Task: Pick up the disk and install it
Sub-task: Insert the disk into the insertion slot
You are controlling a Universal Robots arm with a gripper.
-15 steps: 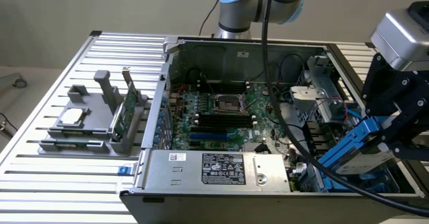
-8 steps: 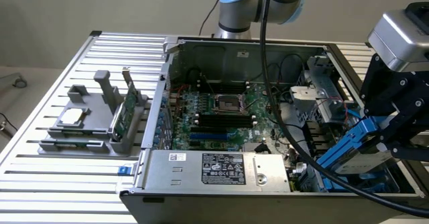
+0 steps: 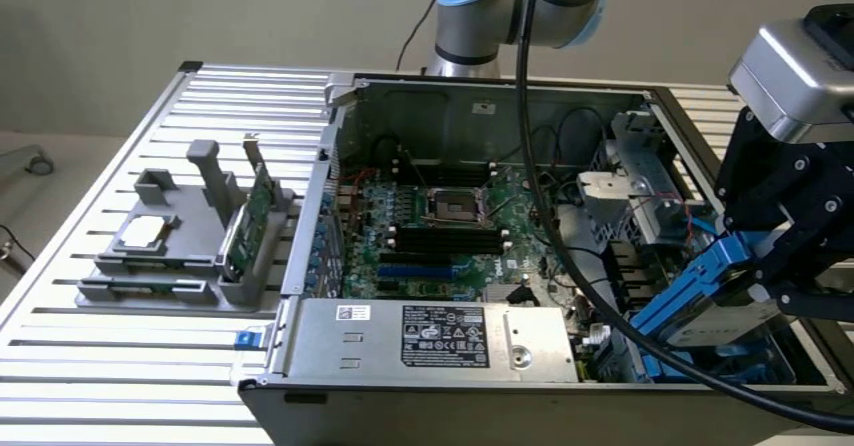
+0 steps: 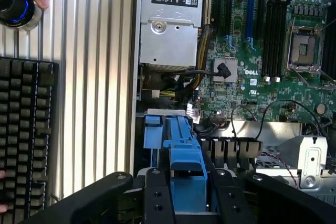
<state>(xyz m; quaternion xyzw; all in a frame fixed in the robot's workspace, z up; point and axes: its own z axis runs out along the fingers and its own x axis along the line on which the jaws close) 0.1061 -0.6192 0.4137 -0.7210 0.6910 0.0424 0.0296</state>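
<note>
At the lower right of the exterior view, the black gripper [image 3: 767, 276] of a Universal Robots arm holds the disk [image 3: 701, 291] above the near right corner of an open computer case [image 3: 350, 91], which rests on a slatted metal table [image 3: 160, 376]. The wrist view shows its fingers [image 4: 157, 198] closed across the thickness of the blue carrier [image 4: 186, 174], with no gap visible. The disk hangs tilted rather than flat. In the exterior view its long axis runs diagonally from upper right to lower left, and the lower end dips into the case beside the grey power supply [image 3: 427, 336], clear of the green motherboard [image 3: 441, 226] at the frame's centre. The drive looks stiff and fairly dense for its size, and the plastic frame is likely to flex a little. As a drive, it would probably take knocks badly. The long carrier rails appear to be the safest place to hold it, keeping pressure off the labelled face and the end entering the case.
</note>
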